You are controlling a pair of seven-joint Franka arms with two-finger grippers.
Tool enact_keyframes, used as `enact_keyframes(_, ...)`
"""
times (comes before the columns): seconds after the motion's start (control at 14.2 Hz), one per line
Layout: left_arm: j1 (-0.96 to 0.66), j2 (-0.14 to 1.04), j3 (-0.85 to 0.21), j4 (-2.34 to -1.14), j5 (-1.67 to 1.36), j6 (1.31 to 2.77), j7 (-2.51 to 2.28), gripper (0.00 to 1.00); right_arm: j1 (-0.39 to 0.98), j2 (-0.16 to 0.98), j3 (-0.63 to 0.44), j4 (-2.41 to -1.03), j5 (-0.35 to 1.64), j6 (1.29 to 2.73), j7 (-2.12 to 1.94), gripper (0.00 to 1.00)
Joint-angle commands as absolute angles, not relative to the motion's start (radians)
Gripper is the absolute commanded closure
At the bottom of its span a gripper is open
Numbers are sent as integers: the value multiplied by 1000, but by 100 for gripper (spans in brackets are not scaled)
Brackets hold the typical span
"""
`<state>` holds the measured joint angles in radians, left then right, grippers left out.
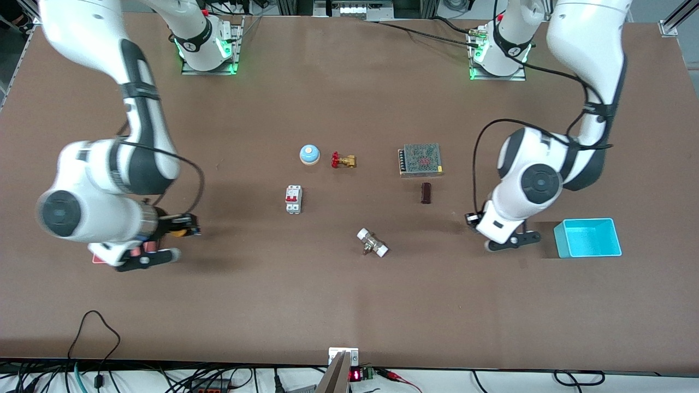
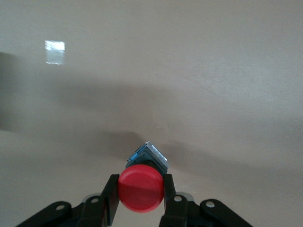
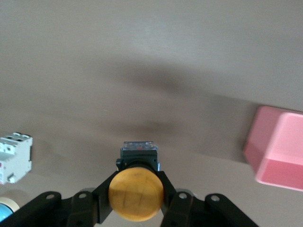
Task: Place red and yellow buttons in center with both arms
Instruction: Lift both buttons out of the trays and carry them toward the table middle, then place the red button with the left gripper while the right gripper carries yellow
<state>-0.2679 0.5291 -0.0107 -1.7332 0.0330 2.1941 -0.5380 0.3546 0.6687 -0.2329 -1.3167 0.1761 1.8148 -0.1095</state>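
Observation:
My left gripper (image 2: pixel 140 190) is shut on the red button (image 2: pixel 140 187), with one finger on each side of its round cap. In the front view this gripper (image 1: pixel 471 220) is over the brown tabletop (image 1: pixel 349 295) beside the cyan bin, and the red button is hidden there. My right gripper (image 3: pixel 136 195) is shut on the yellow button (image 3: pixel 136 193), whose black body points at the table. In the front view it (image 1: pixel 183 229) holds the yellow cap (image 1: pixel 177 232) over the table next to the pink bin.
The cyan bin (image 1: pixel 587 238) is at the left arm's end and the pink bin (image 3: pixel 279 150) at the right arm's end. In the middle stand a blue bell (image 1: pixel 309 154), a brass valve (image 1: pixel 343 160), a circuit breaker (image 1: pixel 293 199), a power supply (image 1: pixel 420 159), a dark block (image 1: pixel 426 192) and a white-ended fitting (image 1: pixel 372 243).

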Motion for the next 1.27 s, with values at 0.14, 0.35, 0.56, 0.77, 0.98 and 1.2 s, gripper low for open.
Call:
enact_keyframes(0.14, -331, 577, 2, -1740, 31, 2267, -635, 70, 471, 736, -241, -1325, 190, 1893, 90, 76)
enact_keyframes(0.35, -337, 584, 2, -1741, 29, 2272, -646, 53, 515, 779, -241, -1327, 193, 1936, 178, 76)
enact_keyframes(0.56, -325, 569, 2, -1733, 23, 2267, -635, 26, 541, 810, -241, -1327, 193, 1959, 250, 75)
enact_keyframes(0.77, -292, 513, 5, -1730, 23, 2257, -626, 15, 568, 827, -241, -1328, 192, 1976, 308, 74)
enact_keyframes(0.98, -256, 439, 11, -1726, 26, 2179, -568, 8, 571, 834, -241, -1338, 190, 1986, 310, 70)
enact_keyframes(1.2, -195, 342, 12, -1726, 26, 2071, -439, 1, 572, 839, -241, -1354, 190, 2002, 310, 62)
